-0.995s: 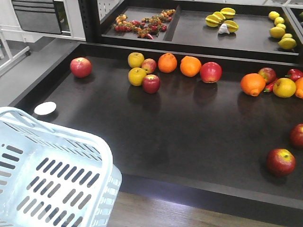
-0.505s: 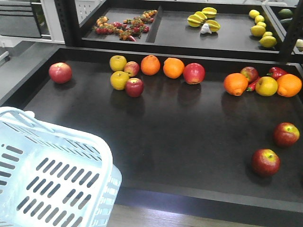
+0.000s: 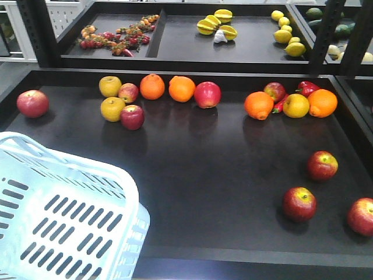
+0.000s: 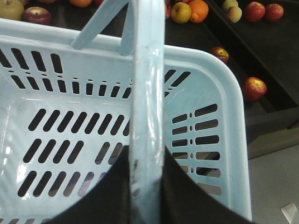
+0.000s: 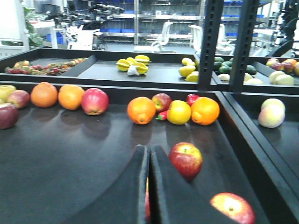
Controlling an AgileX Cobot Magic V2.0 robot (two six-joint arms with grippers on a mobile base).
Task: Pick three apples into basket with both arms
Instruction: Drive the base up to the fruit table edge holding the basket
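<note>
Three dark-red apples lie at the front right of the dark shelf: one (image 3: 322, 165), one nearer (image 3: 299, 203), one at the right edge (image 3: 361, 216). The pale-blue basket (image 3: 64, 216) hangs at the lower left, off the shelf's front. My left gripper (image 4: 147, 186) is shut on the basket's hoop handle (image 4: 147, 84). My right gripper (image 5: 149, 149) is shut with nothing held, low over the shelf. One apple (image 5: 186, 159) sits just right of its fingertips, and another (image 5: 232, 208) lies nearer. A third shows only as a sliver behind the fingers. Neither gripper appears in the front view.
Along the shelf's back stand yellow-green apples (image 3: 110, 86), oranges (image 3: 182, 88), more red apples (image 3: 207, 94) and a right-hand fruit group (image 3: 296, 105). A lone red apple (image 3: 32, 103) lies far left. A black upright post (image 5: 209, 44) and a raised divider bound the shelf's right side.
The front view has swung right: all fruit has slid left in frame, and a third red apple has come into view at the right edge. The basket keeps its place in frame.
</note>
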